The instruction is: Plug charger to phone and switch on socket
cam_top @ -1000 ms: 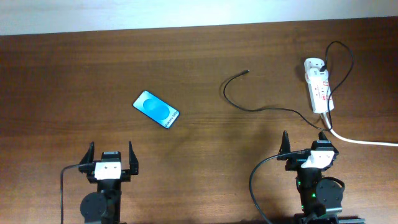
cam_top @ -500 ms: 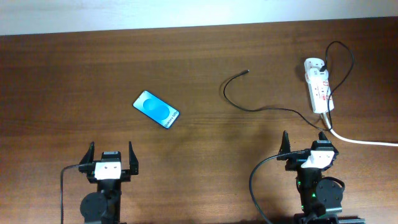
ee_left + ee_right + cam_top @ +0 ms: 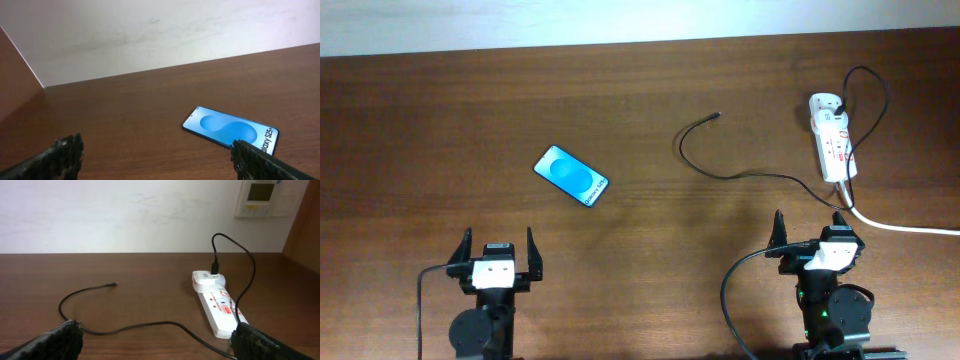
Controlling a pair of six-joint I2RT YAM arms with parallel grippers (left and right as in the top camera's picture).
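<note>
The phone (image 3: pixel 571 176) lies flat left of centre, blue screen up; it also shows in the left wrist view (image 3: pixel 231 132), ahead and to the right. The charger's thin black cable (image 3: pixel 720 170) curls from the white socket strip (image 3: pixel 831 136) at the far right to a plug tip (image 3: pixel 718 115) lying free on the table. In the right wrist view the cable (image 3: pixel 145 326) runs across between the fingers and the socket (image 3: pixel 218 304) lies ahead on the right. My left gripper (image 3: pixel 499 256) is open and empty near the front edge. My right gripper (image 3: pixel 810 240) is open and empty below the socket.
A thick white cord (image 3: pixel 905 228) leaves the socket toward the right edge. A white wall (image 3: pixel 160 35) rises behind the table's far edge, with a wall panel (image 3: pixel 264 197) at the right. Black robot cables loop beside each arm base.
</note>
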